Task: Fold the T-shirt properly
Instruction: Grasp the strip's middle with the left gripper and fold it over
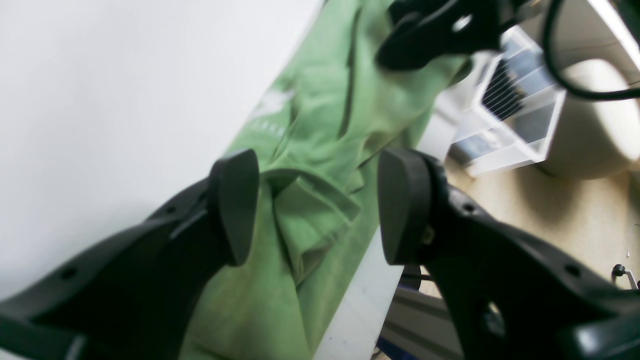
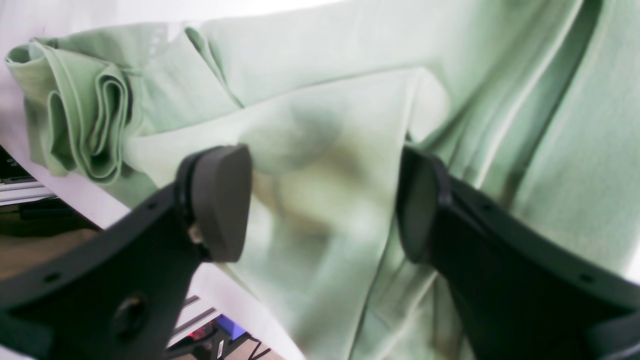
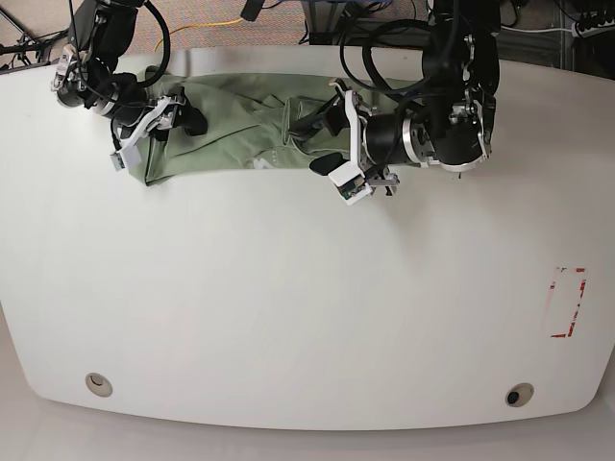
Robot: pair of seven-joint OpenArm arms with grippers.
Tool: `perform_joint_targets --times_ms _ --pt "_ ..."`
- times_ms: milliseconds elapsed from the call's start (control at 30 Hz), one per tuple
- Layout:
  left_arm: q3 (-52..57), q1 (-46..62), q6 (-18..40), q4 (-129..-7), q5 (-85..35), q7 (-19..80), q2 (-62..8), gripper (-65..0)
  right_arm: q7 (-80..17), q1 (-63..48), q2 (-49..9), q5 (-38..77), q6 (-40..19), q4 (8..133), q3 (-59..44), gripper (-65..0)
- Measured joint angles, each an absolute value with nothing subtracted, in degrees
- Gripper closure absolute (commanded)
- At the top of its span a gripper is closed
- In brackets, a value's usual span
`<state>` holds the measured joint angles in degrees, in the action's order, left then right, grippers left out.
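Note:
The sage-green T-shirt (image 3: 240, 134) lies bunched in a long strip along the table's far edge. In the base view my left gripper (image 3: 309, 144) hovers over the strip's right end. The left wrist view shows this gripper (image 1: 320, 210) open, its fingers (image 1: 235, 205) on either side of a hemmed fold of the T-shirt (image 1: 320, 125), gripping nothing. My right gripper (image 3: 187, 113) is over the strip's left end. In the right wrist view it (image 2: 320, 200) is partly closed on a thick bunch of the T-shirt (image 2: 325, 100), beside rolled-up folds at the cloth's end.
The white table (image 3: 288, 288) stretches wide toward the front. A red-outlined rectangle (image 3: 567, 303) marks its right side, and two round holes (image 3: 96, 383) sit near the front edge. The shirt lies close to the far table edge (image 1: 360, 300), with cables and floor beyond.

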<state>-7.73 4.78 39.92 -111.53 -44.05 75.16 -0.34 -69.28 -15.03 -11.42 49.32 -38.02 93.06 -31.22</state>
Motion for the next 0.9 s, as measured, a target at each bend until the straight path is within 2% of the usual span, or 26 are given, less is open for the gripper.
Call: perform_joint_targets --times_ms 233,333,467,533,600,800,900 --pt "6.26 3.79 39.88 -111.55 -41.54 75.7 -0.71 -34.4 -69.28 -14.98 -11.44 49.32 -38.02 93.03 -31.16 -42.2" --pt "8.1 3.97 39.88 -111.48 -41.06 76.31 -1.28 -32.9 -69.25 -14.98 -11.42 49.12 -38.15 93.03 -31.16 -42.2" --pt "7.35 3.97 39.92 -111.22 -42.0 75.37 -1.87 -21.2 -69.23 -15.0 -11.31 49.36 -38.17 93.03 -31.11 -42.2" --pt "7.42 3.77 39.94 -110.19 -39.51 73.25 -2.39 -13.6 -69.25 -14.96 -11.38 49.36 -38.2 93.03 -31.14 -42.2" --pt "7.9 3.97 39.94 -108.99 -34.57 71.16 -3.01 -9.7 -69.3 -14.85 -11.42 49.25 -38.22 93.03 -31.14 -42.2" --pt "7.62 4.45 39.94 -105.45 -23.68 66.0 -2.37 -9.7 -69.25 -14.92 -11.31 49.28 -38.41 93.03 -31.14 -42.2" --pt "7.18 4.45 39.94 -103.55 -22.2 63.35 -2.26 -9.7 -69.28 -14.9 -11.31 49.3 -38.41 93.03 -31.11 -42.2"
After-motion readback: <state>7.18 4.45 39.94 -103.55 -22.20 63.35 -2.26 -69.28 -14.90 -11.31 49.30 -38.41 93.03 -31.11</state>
